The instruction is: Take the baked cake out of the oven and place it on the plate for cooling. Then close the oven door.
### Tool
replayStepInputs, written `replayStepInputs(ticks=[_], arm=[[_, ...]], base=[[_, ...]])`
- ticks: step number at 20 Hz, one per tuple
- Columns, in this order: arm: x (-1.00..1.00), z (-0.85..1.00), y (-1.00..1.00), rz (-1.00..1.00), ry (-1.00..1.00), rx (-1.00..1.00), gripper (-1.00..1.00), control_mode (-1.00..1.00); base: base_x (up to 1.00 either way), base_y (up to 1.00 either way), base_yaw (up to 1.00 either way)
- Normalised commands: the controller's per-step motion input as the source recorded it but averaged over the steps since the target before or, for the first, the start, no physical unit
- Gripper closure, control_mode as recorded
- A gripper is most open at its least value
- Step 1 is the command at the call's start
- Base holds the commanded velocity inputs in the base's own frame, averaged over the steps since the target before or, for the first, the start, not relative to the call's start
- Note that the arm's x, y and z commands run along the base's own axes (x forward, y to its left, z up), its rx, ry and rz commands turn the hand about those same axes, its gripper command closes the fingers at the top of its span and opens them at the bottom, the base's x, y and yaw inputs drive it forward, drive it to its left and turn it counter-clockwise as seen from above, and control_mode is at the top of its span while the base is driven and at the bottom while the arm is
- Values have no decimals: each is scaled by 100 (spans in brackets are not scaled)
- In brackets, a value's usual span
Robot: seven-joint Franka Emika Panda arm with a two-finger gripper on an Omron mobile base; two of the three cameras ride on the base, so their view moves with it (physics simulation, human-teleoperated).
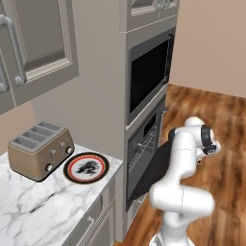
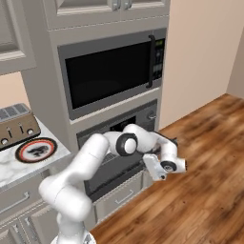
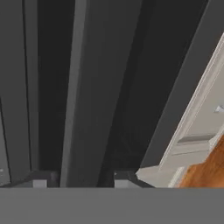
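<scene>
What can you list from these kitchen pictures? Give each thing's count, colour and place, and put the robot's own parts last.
toaster: one, bronze, on the marble counter, left of the plate.
plate: one, red-orange rim, black ring, white centre, nothing on it, on the counter.
counter: one, white marble, left of the oven.
microwave: one, black window, vertical handle, above the oven.
oven: one, dark grey, wire racks visible inside.
oven door: one, dark, swung down open.
floor: brown wood.
arm: one, white, before the oven.
gripper: one, dark fingertips apart, nothing between them, close over the door.

Oven door (image 1: 156, 169) open; plate (image 1: 86, 167) empty
</scene>
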Motion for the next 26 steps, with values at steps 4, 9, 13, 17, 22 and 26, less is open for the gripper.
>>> replayStepInputs(ticks=[4, 9, 13, 17, 22, 26], arm=[[-1, -100, -100, -7, 15, -44, 100, -100], [-11, -86, -81, -6, 9, -46, -100, -100], [-88, 75, -3, 0, -12, -17, -100, -100], [-100, 100, 74, 0, -14, -11, -100, -100], [-76, 52, 100, 0, 0, -9, -100, -100], [-9, 54, 100, 0, -6, -13, -100, -100]], base=[[0, 0, 0], [0, 0, 0], [0, 0, 0], [0, 0, 0], [0, 0, 0], [0, 0, 0]])
